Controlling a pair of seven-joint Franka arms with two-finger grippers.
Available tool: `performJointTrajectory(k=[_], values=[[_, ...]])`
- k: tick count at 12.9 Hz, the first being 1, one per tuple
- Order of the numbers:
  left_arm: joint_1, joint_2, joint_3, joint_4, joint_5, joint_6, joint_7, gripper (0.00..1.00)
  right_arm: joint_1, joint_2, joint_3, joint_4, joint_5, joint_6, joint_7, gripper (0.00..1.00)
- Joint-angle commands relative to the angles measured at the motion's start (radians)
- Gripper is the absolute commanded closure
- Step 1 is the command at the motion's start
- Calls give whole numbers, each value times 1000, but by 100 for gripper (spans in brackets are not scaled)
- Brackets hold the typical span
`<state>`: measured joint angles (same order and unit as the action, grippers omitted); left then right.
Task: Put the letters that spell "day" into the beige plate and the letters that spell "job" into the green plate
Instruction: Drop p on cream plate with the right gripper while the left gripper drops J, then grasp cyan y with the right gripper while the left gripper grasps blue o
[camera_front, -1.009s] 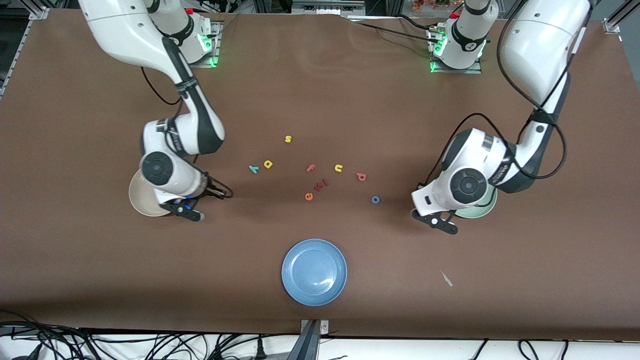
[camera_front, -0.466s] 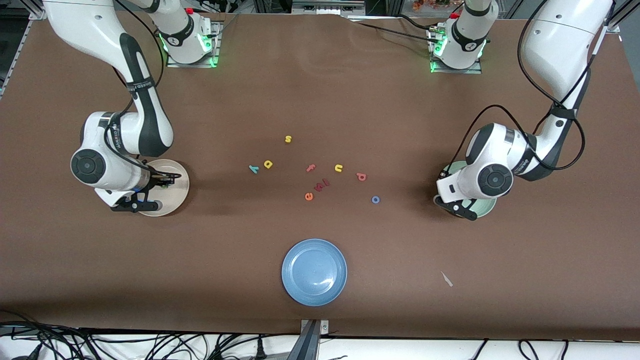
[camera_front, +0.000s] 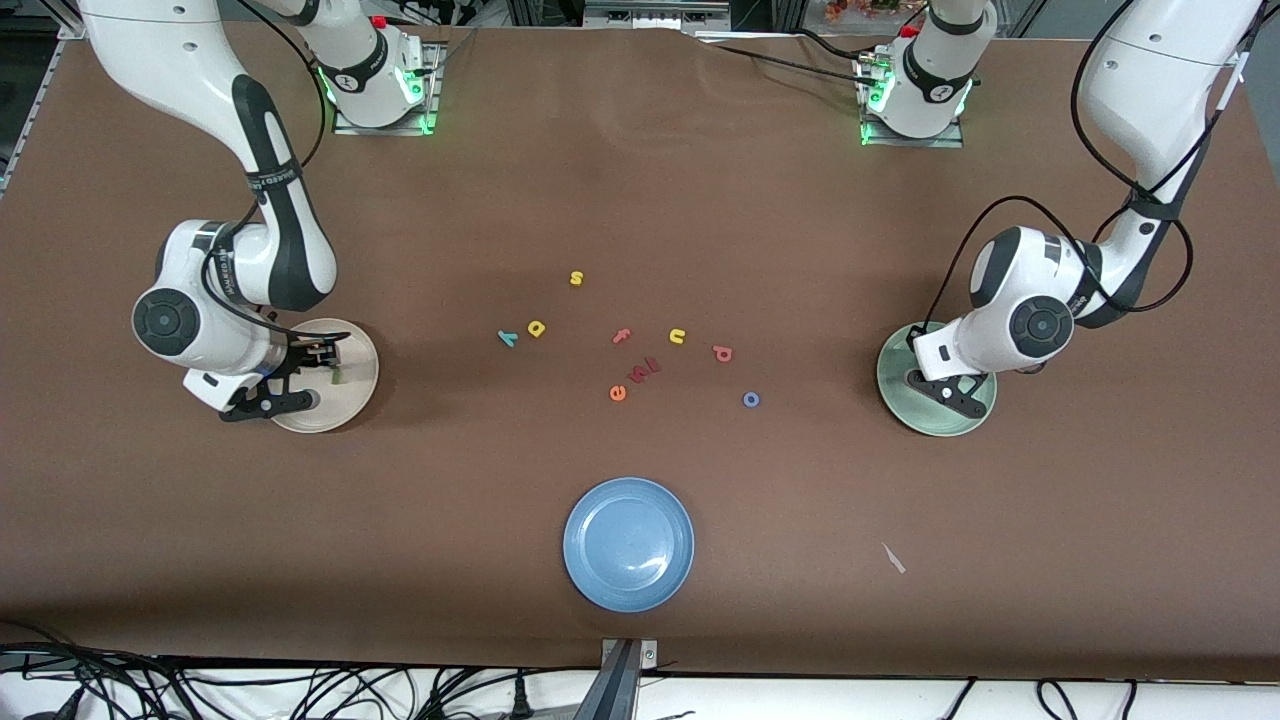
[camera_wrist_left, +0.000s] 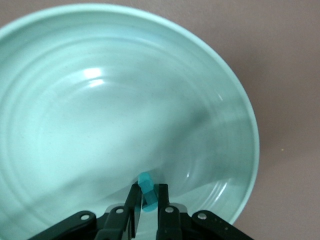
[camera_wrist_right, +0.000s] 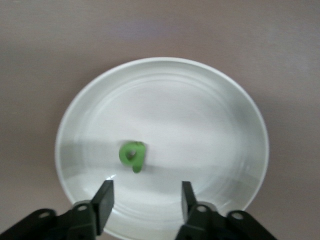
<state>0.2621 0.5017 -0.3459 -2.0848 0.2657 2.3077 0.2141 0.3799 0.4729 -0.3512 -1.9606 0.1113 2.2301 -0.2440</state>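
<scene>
My left gripper (camera_wrist_left: 146, 189) hangs low over the green plate (camera_wrist_left: 125, 90), shut on a teal hooked "j" (camera_wrist_left: 147, 186). In the front view it (camera_front: 938, 388) covers part of that plate (camera_front: 965, 415). My right gripper (camera_wrist_right: 145, 192) stands open over the beige plate (camera_wrist_right: 200, 115), and an olive-green round-bowled letter (camera_wrist_right: 132, 155) lies loose in the plate. On the mat between the plates lie the teal "y" (camera_front: 507, 338), the yellow round-bowled letter (camera_front: 537, 328), the pinkish-red bowl-and-stem letter (camera_front: 722, 353) and the blue "o" (camera_front: 751, 399).
Other letters lie among them: a yellow "s" (camera_front: 576, 278), a pink "f" (camera_front: 621, 336), a yellow "u" (camera_front: 677, 336), an orange-red "e" (camera_front: 618, 393) and dark red pieces (camera_front: 645, 368). A blue plate (camera_front: 628, 543) sits nearer the front camera. A small scrap (camera_front: 893, 558) lies toward the left arm's end.
Both arms swung outward over their plates. The right gripper opened and the olive-green letter now lies in the beige plate. The left gripper moved over the green plate with the teal "j".
</scene>
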Motion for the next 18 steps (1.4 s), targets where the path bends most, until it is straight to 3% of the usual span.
performJointTrajectory(k=[1, 5, 8, 10, 15, 18], values=[[8, -57, -13, -31, 26, -13, 10, 0, 5, -52, 38, 12, 4, -84, -20, 0], [2, -152, -57, 8, 12, -135, -2, 0, 5, -69, 133, 15, 1, -92, -156, 0], [-4, -152, -113, 89, -40, -200, -34, 0, 5, -71, 216, 5, -7, -45, -179, 0], [-30, -137, -130, 127, -107, -200, -108, 0, 5, -76, 235, -42, -8, 40, -186, 0], [-156, -1, -130, 302, -106, -200, -418, 0, 10, -91, 340, -130, -10, 213, -181, 0], [-227, 90, -128, 408, -92, -192, -577, 1, 37, -82, 353, -129, -47, 217, -187, 0]])
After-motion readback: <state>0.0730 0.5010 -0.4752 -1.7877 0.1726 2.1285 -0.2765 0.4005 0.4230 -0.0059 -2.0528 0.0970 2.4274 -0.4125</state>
